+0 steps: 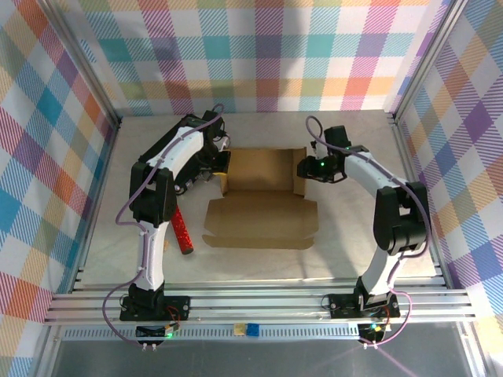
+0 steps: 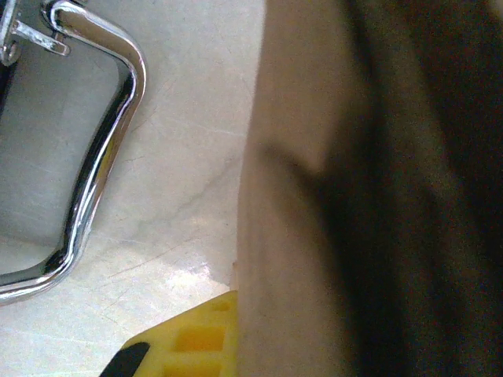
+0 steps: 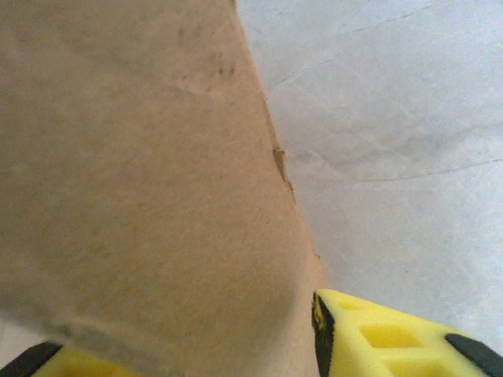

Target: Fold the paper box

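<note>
The box [image 1: 263, 177] is seen mid-table [image 1: 354, 259], with its panel [image 1: 259, 221] laid flat towards the near edge. The left gripper [image 1: 222, 166] is placed at the left wall, the right gripper [image 1: 302, 167] at the right wall, which is straddled by its fingers [image 3: 377, 338]. A tube [image 1: 182, 230] is found left of the panel, beside the left arm. A handle [image 2: 102, 149] is spotted on the table beside the left wall.

Left arm [image 1: 149, 255] and right arm [image 1: 368, 170] are showing white shells, black joints, purple cables [image 1: 311, 127]. Green light [image 1: 323, 166] is glowing at right wrist; fingers [image 3: 385, 338] are showing yellow, black-tipped.
</note>
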